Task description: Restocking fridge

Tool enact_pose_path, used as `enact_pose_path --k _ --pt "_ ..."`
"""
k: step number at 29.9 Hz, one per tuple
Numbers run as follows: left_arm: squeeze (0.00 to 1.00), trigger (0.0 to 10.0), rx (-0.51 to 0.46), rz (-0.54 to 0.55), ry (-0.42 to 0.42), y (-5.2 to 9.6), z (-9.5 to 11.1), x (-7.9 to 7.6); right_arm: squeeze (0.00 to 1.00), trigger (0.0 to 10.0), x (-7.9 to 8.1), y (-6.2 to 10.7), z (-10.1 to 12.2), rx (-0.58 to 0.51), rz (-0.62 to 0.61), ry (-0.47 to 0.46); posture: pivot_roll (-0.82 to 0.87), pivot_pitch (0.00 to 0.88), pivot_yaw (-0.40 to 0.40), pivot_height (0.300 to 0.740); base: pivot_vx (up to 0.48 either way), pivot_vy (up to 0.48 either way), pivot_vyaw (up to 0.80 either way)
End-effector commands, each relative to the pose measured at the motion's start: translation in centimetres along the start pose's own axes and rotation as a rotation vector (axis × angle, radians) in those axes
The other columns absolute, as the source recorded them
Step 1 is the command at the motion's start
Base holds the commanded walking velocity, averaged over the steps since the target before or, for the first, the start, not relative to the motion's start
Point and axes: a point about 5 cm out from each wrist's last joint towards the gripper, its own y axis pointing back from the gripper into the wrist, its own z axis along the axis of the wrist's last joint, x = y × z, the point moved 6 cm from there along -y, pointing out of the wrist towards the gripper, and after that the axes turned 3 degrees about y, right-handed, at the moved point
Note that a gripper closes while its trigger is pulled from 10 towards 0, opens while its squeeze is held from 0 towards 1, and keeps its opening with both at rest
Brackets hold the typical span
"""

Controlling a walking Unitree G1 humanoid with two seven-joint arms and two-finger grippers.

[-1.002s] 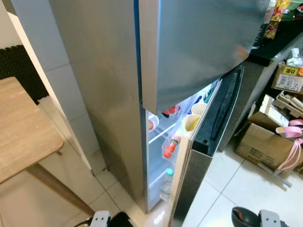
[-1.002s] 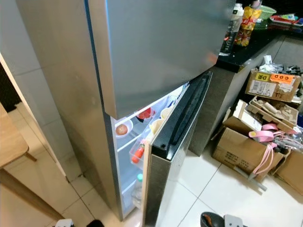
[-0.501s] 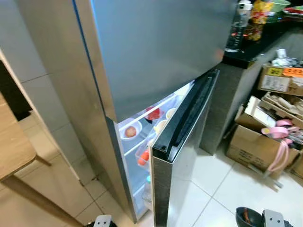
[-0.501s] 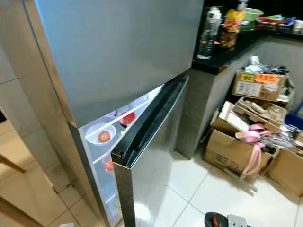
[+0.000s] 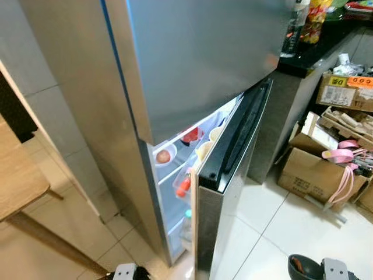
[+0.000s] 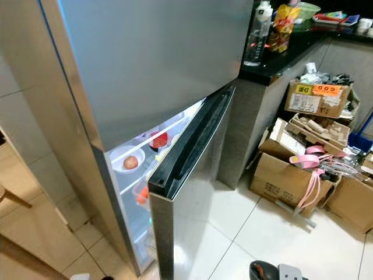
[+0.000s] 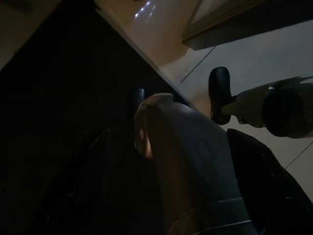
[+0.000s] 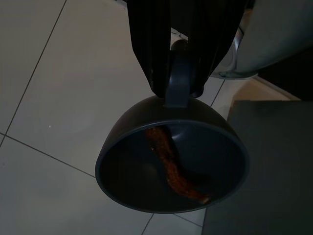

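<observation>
White floor tiles [image 6: 256, 227] and a stack of cardboard boxes [image 6: 280, 175] frame a steel fridge [image 5: 192, 70] whose lower door [image 6: 186, 192] stands ajar, lit shelves showing behind it. Your right hand [image 8: 183, 54] hangs low by the floor, its 2 black fingers clamped on the handle of a dark bowl [image 8: 171, 166] that carries a reddish-brown strip of food [image 8: 173, 166]. That bowl also peeks in at the bottom edge of the head views [image 5: 306, 269]. Your left hand [image 5: 123, 271] hangs idle at the frame's foot; whether its fingers are apart or together cannot be told from its dark wrist view.

Inside the fridge sit a small white bowl with a red fruit [image 6: 130, 162], a red-filled dish [image 6: 158, 140] and a teal-capped bottle [image 5: 183, 186] in the door rack.

Judged from here, the gap looks too narrow for the bowl. Swing the door wider first with your free left hand, keep the bowl level so the strip stays put, then raise it toward a bare stretch of shelf beside the white bowl.
</observation>
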Motion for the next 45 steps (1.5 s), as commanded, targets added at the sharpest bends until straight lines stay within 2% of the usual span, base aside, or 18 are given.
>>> enact_pose_path --k 1,13,29,30,36,42,45 --pt "0.00 10.0 0.018 0.008 0.004 0.0 -0.6 0.1 0.00 10.0 0.1 0.0 -0.1 0.003 0.003 0.002 -0.08 0.000 -0.020 0.740 -0.368 0.000 0.00" --pt "0.00 10.0 0.023 0.009 0.007 0.0 -0.8 0.0 0.00 10.0 0.1 0.0 -0.1 0.004 0.002 0.001 -0.08 0.000 -0.021 0.740 -0.358 0.000 0.00" --pt "0.00 10.0 -0.001 -0.009 -0.001 0.1 -0.4 0.1 0.00 10.0 0.2 0.0 0.0 0.003 0.005 0.002 -0.08 0.000 -0.021 0.740 0.000 0.000 0.00" --pt "0.00 10.0 0.010 -0.023 -0.021 0.2 -0.6 0.0 0.00 10.0 0.2 0.0 -0.1 0.004 0.005 0.002 -0.08 0.000 -0.021 0.740 0.000 -0.465 0.00" --pt "0.00 10.0 0.008 -0.023 -0.019 0.2 -0.6 0.0 0.00 10.0 0.2 0.0 -0.1 0.005 0.005 0.003 -0.08 0.000 -0.021 0.740 0.000 -0.459 0.00" --pt "0.00 10.0 -0.037 0.019 -0.007 0.2 0.5 0.6 0.00 10.0 0.2 0.0 -0.1 0.005 0.007 0.006 -0.08 0.000 -0.022 0.740 0.000 -0.056 0.00" --pt "0.00 10.0 -0.116 0.033 0.030 0.2 2.8 0.9 0.00 10.0 0.1 0.0 -0.1 0.006 0.008 0.008 -0.08 0.000 -0.025 0.740 0.000 0.000 0.00"
